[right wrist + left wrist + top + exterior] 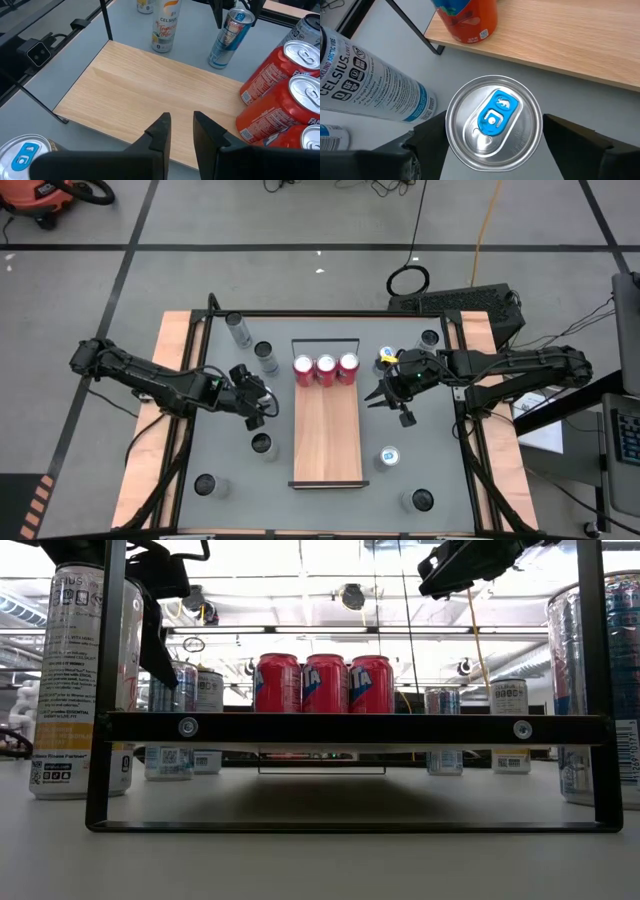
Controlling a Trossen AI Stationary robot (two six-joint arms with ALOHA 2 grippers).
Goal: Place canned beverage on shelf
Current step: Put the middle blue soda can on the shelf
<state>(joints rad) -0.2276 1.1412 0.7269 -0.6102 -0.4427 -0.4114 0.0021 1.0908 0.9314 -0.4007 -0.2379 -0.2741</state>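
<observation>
The left end effector (492, 145) sits directly over a silver can (493, 121) with a blue tab, one finger on either side of its rim, fingers wide and not yet pressing the wall. The can stands upright on the counter (230, 470) just beside the shelf's (327, 435) left edge, so its long axis points straight up at the wrist (a top-down grasp, by my judgement). Three red cans (326, 369) already line the shelf's rail end. The right end effector (179, 125) hovers over the shelf's right side, fingers narrow, holding nothing, farther from that can.
</observation>
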